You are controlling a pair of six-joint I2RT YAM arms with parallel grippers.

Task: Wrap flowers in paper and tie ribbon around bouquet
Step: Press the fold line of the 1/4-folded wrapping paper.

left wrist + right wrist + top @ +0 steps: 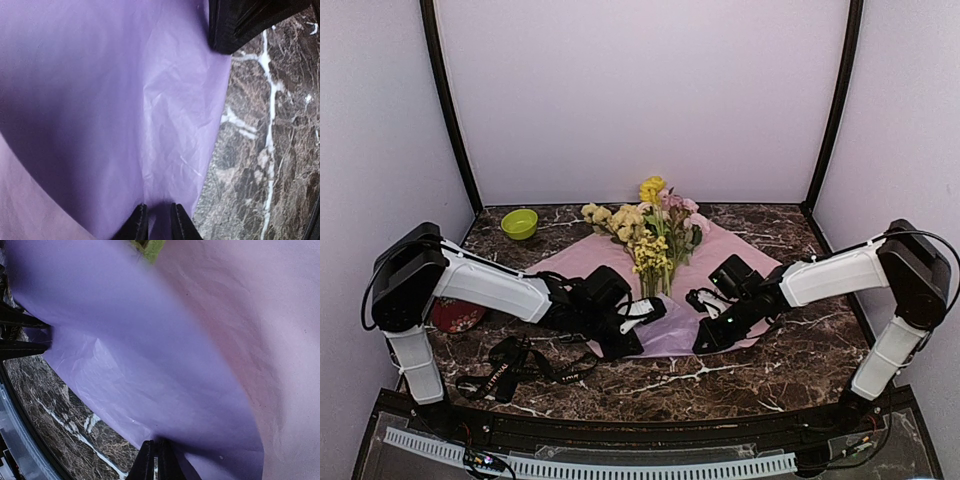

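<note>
The paper lies in the middle of the desk, with the flowers on it, blooms far, stems near. The bowl sits far left, off the paper. The ribbon lies near left. The left tool and right tool are at the paper's near edge, either side of the stems.

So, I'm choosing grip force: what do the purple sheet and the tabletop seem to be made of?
The sheet looks like thin matte tissue paper: fine creases, soft folds. The tabletop looks like glossy brown marble or imitation: white veins, glints.
</note>
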